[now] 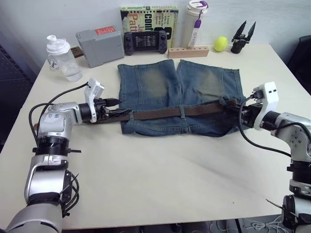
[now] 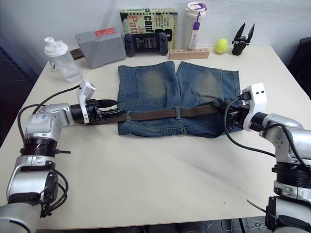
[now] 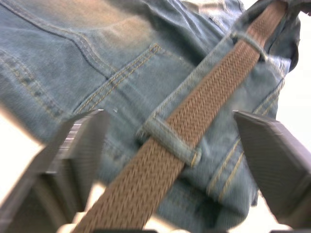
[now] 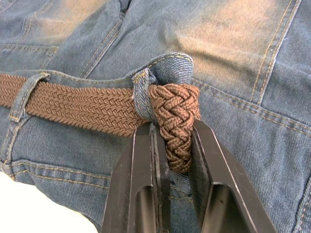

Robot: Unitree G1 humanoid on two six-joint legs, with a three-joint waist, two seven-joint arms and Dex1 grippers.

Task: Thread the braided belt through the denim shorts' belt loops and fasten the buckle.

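Pinching the braided belt (image 4: pixel 175 124) between its two fingers, the right gripper (image 4: pixel 177 160) sits at the frame's right, at the denim shorts' (image 1: pixel 160 80) waistband. Its wrist view shows the belt emerging from a belt loop (image 4: pixel 143 97). Left gripper (image 3: pixel 170 160) straddles the strap, fingers wide.

The denim shorts (image 1: pixel 180 94) lie on the table (image 1: pixel 160 184), waistband toward the robot. The braided belt (image 1: pixel 170 113) runs across that waistband. Behind the shorts stand a wooden block (image 1: pixel 188 51) and a book (image 1: pixel 149 24); a bottle (image 1: pixel 63 58) stands to their left.
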